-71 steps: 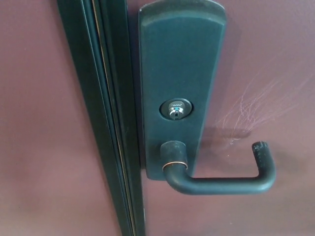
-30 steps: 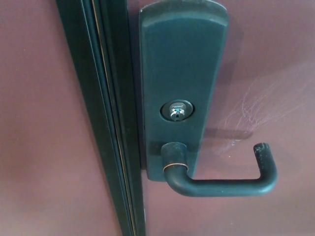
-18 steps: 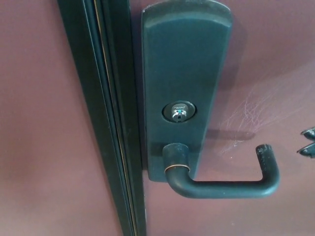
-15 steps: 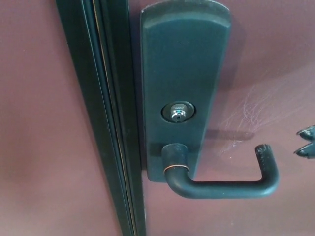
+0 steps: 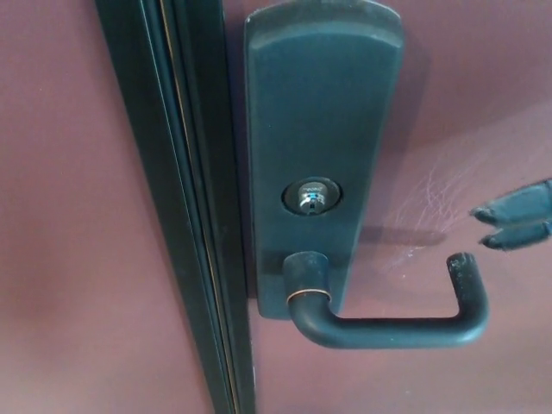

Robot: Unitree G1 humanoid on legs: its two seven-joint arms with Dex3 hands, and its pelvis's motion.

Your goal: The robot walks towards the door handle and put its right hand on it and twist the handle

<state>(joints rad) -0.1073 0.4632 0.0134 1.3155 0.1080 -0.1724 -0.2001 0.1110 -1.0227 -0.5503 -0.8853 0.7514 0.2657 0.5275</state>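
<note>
A dark lever door handle (image 5: 388, 328) sticks out of a tall dark backplate (image 5: 319, 147) on a maroon door (image 5: 466, 112). The lever runs level to the right and its tip turns up. A silver keyhole (image 5: 311, 198) sits above the lever's hub. Two black fingertips of my right hand (image 5: 517, 220) poke in from the right edge, just above and right of the lever's upturned tip. They are apart from the handle and hold nothing. The rest of the hand is out of frame. My left hand does not show.
A dark green door frame edge (image 5: 185, 207) runs top to bottom left of the backplate. Pale scratches (image 5: 440, 194) mark the door to the right of the keyhole.
My right hand's fingertips have come in from the right edge and moved left and up, closer to the lever's tip. The handle has not turned.
</note>
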